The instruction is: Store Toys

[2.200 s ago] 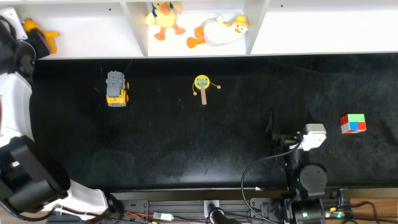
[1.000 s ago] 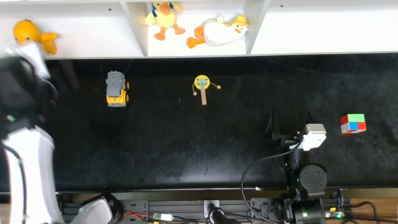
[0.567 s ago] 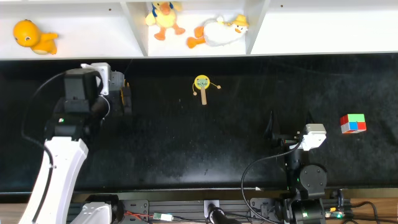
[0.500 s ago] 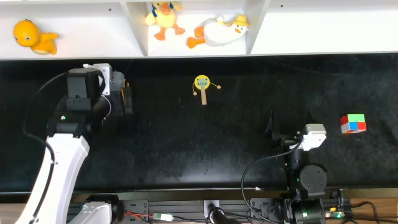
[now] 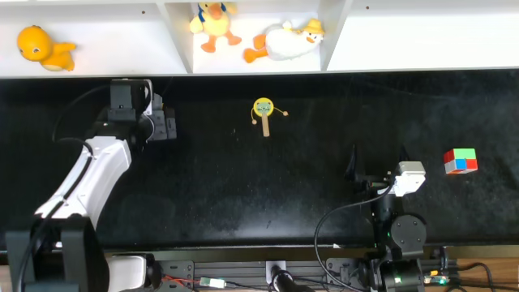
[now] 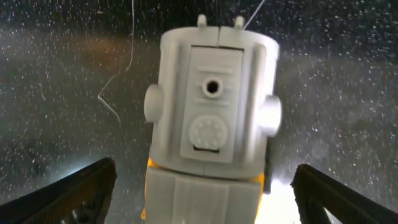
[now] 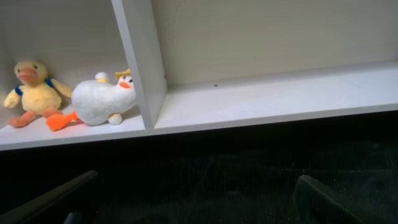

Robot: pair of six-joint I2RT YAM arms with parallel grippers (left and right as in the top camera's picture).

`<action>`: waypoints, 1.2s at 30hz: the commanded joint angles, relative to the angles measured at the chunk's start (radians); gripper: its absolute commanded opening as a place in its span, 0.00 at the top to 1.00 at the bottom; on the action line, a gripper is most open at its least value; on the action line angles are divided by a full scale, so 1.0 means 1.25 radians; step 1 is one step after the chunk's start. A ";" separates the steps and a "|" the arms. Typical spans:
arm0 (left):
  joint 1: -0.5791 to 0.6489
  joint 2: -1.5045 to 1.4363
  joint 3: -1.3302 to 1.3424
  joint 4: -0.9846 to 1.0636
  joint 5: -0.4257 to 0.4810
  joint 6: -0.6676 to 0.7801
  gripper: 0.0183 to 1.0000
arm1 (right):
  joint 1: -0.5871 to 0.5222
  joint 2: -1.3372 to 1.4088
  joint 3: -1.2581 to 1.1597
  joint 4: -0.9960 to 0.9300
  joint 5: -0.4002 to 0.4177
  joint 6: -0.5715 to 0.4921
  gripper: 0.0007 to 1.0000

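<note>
A grey and yellow toy truck (image 6: pixel 211 112) stands on the black mat at the left, just in front of the white shelf (image 5: pixel 122 65). My left gripper (image 6: pixel 208 193) hangs right over it, open, with one finger on each side of the truck and clear of it. In the top view the left gripper (image 5: pixel 160 126) covers most of the truck. My right gripper (image 5: pixel 377 170) rests open near its base at the front right, holding nothing, and faces the shelf.
An orange duck (image 5: pixel 40 46) lies in the left shelf compartment. A yellow duck (image 5: pixel 214 20) and a white goose (image 5: pixel 288 40) fill the middle one. A small yellow rattle drum (image 5: pixel 263 109) and a coloured cube (image 5: pixel 460 161) lie on the mat.
My left arm has left the orange duck in the left compartment, swung right and come down over the toy truck. The right arm has stayed still.
</note>
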 commanded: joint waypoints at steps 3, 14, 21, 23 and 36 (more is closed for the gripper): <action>0.022 0.017 0.000 0.013 -0.012 -0.020 0.32 | 0.003 -0.007 -0.011 0.004 0.003 0.004 0.00; -0.005 -0.018 0.000 0.031 -0.009 -0.020 0.57 | 0.003 -0.007 -0.011 0.004 0.003 0.004 0.00; -0.040 -0.172 0.000 0.038 -0.035 -0.020 0.59 | 0.003 -0.007 -0.011 0.004 0.003 0.004 0.00; -0.040 -0.199 0.000 0.054 -0.040 -0.020 0.59 | 0.003 -0.007 -0.011 0.004 0.003 0.004 0.01; -0.016 -0.084 0.074 0.198 -0.048 -0.020 0.60 | 0.003 -0.007 -0.011 0.004 0.003 0.004 0.01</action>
